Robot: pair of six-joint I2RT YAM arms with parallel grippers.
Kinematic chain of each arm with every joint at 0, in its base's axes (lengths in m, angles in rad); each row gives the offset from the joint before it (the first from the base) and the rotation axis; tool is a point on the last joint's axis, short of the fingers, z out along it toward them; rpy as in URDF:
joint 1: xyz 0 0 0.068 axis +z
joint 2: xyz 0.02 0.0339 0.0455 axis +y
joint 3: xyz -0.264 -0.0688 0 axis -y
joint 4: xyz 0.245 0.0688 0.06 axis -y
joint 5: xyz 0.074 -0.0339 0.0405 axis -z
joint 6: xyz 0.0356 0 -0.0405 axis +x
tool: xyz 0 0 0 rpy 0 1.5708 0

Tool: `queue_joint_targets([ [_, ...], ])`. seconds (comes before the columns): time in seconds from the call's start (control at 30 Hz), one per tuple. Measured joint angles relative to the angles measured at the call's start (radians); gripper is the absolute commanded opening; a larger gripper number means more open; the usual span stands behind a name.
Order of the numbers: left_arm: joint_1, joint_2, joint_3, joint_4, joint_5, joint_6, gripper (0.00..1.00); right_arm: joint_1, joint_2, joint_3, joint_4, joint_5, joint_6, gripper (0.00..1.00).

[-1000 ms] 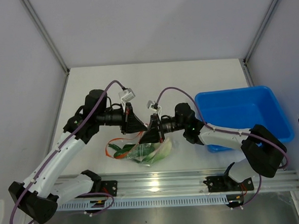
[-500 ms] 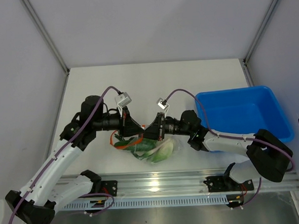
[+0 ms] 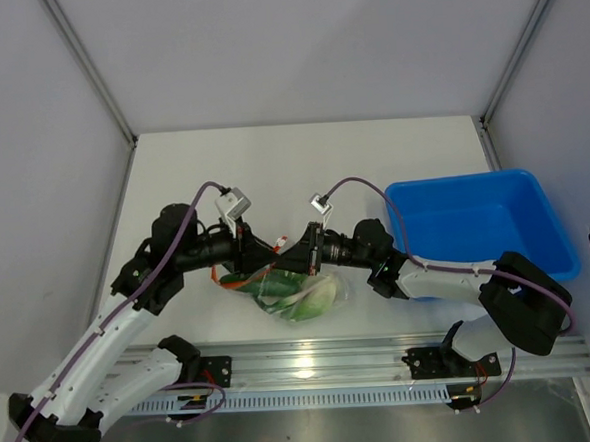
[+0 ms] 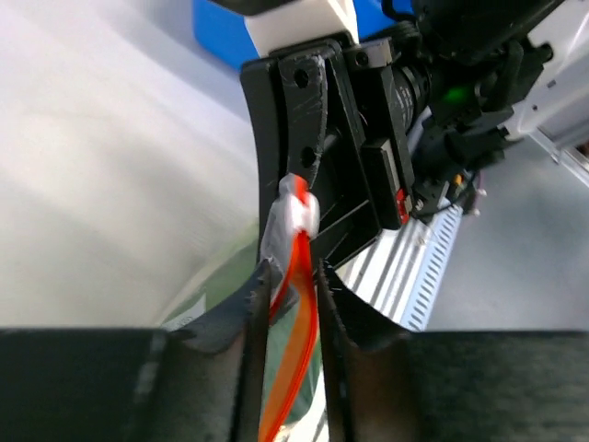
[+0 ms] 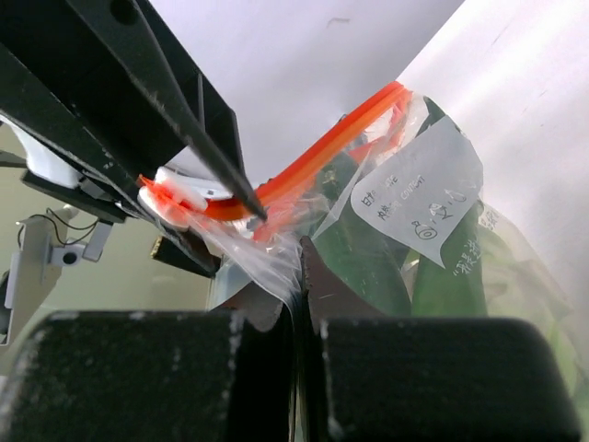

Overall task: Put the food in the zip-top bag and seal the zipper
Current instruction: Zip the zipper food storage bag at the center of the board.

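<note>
on the left, my left gripper (image 4: pixel 293 276) is sitting lower and closer to the table (image 3: pixel 372 166) than it was a second ago. its fingers are almost closed, with the zipper (image 4: pixel 299 322) running up between them to the white slider (image 4: pixel 299 207). i'm reading that as the strip sitting loose between them.

in the middle, the zip-top bag (image 3: pixel 295 299) is still hanging freely. it is held up well above the table near the front edge, and the food (image 3: pixel 318 300) is already inside (dark green pieces and a pale stalk show through the plastic).

just right of that, my right gripper (image 5: pixel 300 249) is clamping fully closed on a fold of clear plastic under the mouth. it is nearly touching the other gripper.

the blue bin (image 3: pixel 475 215) is sitting well off to the right, out of play.

so loading looks done and i'm judging we're working on the seal. the strip is still curving apart further along, so the mouth isn't fully closed.
</note>
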Motion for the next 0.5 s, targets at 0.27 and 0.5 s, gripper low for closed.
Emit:
queue_joint_targets([
  [0.27, -0.002, -0.113, -0.043, 0.047, -0.085, 0.021, 0.79, 0.003, 0.0, 0.0, 0.002, -0.01, 0.019, 0.0],
  [0.5, -0.002, -0.101, -0.054, 0.049, -0.082, 0.057, 0.89, 0.004, -0.01, 0.0, -0.014, -0.055, 0.019, 0.0],
])
